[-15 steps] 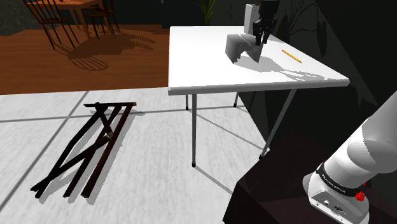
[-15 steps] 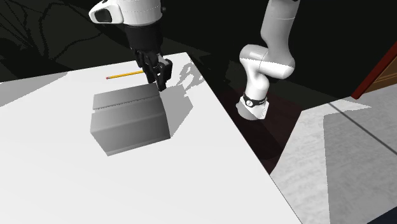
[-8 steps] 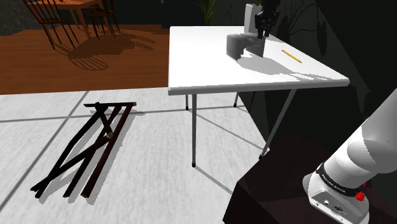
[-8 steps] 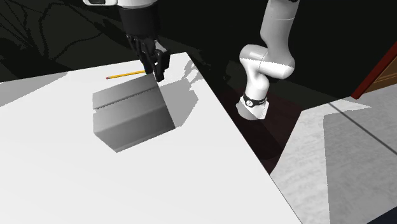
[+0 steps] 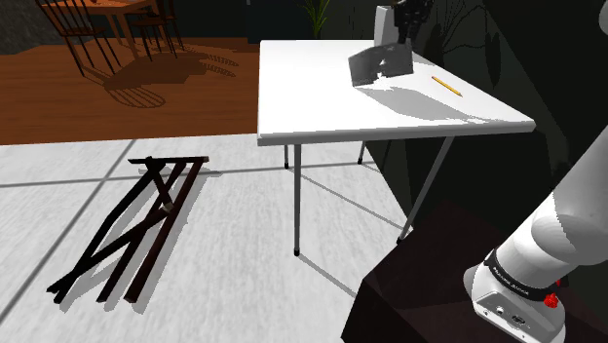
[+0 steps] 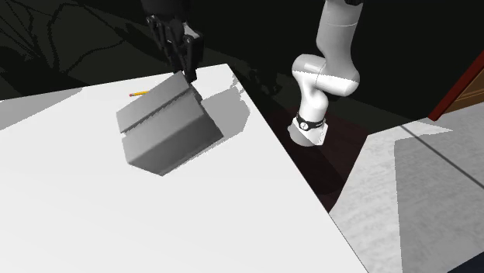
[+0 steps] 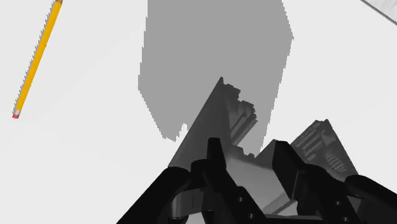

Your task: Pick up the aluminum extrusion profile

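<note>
In the shoulder view the gripper (image 5: 400,39) pinches the top edge of the grey block (image 5: 378,63) beside the pencil (image 5: 445,85), so the block hangs tilted over the bench (image 5: 322,97), where one second ago it sat flat. In the second exterior view its corner near the pencil seems clear of the bench, higher than before. In the wrist view the fingers (image 7: 213,159) squeeze the block's end; this off-centre grip probably explains the tilt.
</note>
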You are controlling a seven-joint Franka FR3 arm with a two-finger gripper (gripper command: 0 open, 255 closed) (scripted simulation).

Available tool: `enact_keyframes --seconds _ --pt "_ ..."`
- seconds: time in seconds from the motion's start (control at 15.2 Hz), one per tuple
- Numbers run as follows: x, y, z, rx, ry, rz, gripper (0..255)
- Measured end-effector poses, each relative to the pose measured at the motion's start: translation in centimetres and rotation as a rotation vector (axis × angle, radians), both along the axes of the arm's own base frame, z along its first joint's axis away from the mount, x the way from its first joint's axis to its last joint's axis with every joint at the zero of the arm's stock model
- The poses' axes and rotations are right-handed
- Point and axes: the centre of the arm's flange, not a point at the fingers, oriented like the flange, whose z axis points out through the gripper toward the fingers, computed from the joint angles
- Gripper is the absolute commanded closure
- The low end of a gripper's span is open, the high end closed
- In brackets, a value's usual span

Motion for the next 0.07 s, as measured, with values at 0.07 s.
enact_keyframes --seconds 0.07 --pt "-0.03 0.0 0.31 0.0 0.0 0.0 255"
